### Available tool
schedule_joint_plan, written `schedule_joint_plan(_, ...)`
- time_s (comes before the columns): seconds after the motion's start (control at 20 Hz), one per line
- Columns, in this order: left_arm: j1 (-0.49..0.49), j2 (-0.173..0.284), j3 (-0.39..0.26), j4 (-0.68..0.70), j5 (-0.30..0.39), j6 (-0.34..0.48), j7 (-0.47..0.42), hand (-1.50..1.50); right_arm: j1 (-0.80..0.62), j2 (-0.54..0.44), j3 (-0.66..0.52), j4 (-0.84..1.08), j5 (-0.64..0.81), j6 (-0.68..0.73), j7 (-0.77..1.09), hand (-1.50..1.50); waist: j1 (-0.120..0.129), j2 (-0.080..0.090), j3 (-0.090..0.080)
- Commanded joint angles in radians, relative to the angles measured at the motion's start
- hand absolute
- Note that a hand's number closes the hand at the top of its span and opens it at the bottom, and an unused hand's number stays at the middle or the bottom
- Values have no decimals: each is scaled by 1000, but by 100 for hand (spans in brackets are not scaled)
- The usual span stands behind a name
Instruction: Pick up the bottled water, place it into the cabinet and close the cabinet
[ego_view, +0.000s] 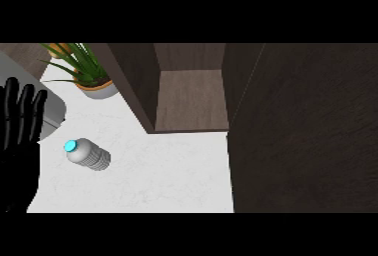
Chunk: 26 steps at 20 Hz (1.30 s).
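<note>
While untouched on the counter (170, 175), bottled water (88, 154) just right of the left hand (18, 130) (fingers straight, empty).

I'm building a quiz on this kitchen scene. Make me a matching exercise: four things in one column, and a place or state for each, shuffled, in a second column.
Things:
1. bottled water
2. potted plant
3. cabinet
4. left robot hand

Places or states:
A. open, its shelf bare
B. at the view's left edge, fingers straight and up
C. on the white counter, blue cap showing
D. at the counter's far left corner, beside the cabinet

Pairs: 1-C, 2-D, 3-A, 4-B
</note>
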Motion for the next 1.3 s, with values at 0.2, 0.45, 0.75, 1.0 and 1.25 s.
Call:
schedule_joint_plan(0.2,-20,-21,-83,46,-52,-35,-66,-150,173,-46,-15,-167,-8,77,-9,-150,25,22,-1)
schedule_joint_plan(0.45,93,-79,-42,132,234,66,194,-150,240,64,103,-117,-254,85,220,-150,21,23,-3)
schedule_joint_plan(0.75,185,-80,-50,-20,245,82,288,-150,282,48,102,-182,-295,72,286,-150,35,22,-1)
schedule_joint_plan(1.0,310,-80,-52,-66,249,21,229,-150,386,23,22,-150,-388,183,183,-150,33,22,-1)
schedule_joint_plan(1.25,374,-78,-22,-33,287,-36,157,-150,448,52,86,-191,-330,189,164,-150,33,22,-1)
